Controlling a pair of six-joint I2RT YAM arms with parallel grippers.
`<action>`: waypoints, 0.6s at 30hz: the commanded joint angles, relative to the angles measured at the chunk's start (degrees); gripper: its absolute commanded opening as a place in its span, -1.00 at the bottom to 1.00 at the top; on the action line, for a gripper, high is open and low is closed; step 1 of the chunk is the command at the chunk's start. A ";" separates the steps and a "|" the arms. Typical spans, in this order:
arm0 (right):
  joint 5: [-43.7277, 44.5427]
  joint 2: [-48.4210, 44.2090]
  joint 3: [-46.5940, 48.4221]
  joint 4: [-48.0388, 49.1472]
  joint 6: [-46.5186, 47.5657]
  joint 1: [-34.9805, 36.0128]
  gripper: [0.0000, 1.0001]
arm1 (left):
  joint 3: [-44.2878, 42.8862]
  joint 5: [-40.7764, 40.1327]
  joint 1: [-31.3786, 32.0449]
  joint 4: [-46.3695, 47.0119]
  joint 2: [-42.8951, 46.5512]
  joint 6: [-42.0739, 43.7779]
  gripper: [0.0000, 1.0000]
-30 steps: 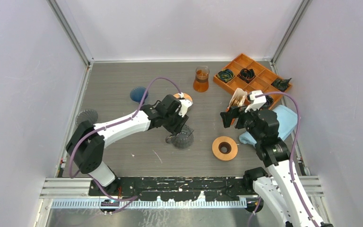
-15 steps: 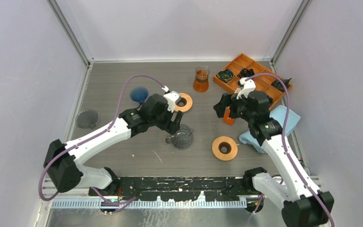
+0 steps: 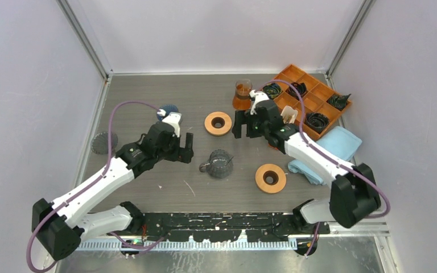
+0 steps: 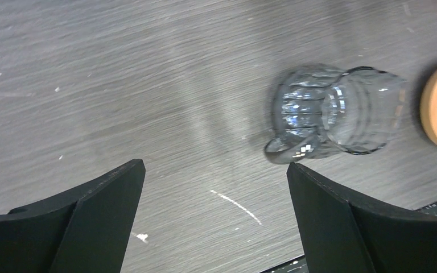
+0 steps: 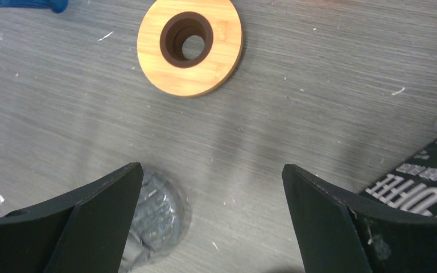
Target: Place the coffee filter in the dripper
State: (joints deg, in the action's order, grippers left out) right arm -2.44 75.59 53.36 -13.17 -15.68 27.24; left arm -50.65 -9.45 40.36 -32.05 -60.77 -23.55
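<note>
Fetch step, nothing held. Left claw (image 4: 214,166) released beside glass jug (image 4: 336,114), mid-frame. Right claw (image 5: 211,168) released near wooden ring (image 5: 189,45). Coffee filter (image 3: 287,114) sits right of centre. Next, probably: right claw closes on the far wooden ring.

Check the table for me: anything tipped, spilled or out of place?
No spill shows. The glass jug rests on the bare table, apart from the far wooden ring and the near wooden ring. In the left wrist view it looks upright, though I cannot be sure.
</note>
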 commanded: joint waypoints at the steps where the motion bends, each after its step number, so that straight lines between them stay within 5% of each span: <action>1: 8.00 5.46 6.33 6.21 -2.42 2.68 0.99 | 2.61 -0.76 -3.52 -2.31 4.05 -1.94 0.99; 18: 19.86 29.08 20.37 7.58 -8.63 6.06 0.65 | 0.65 -3.83 -6.43 -6.47 4.60 6.21 0.98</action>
State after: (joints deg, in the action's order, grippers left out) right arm 14.15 102.28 69.21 -7.73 -21.71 32.71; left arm -46.61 -11.31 34.26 -38.09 -56.03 -21.74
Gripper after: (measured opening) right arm 0.847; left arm 0.993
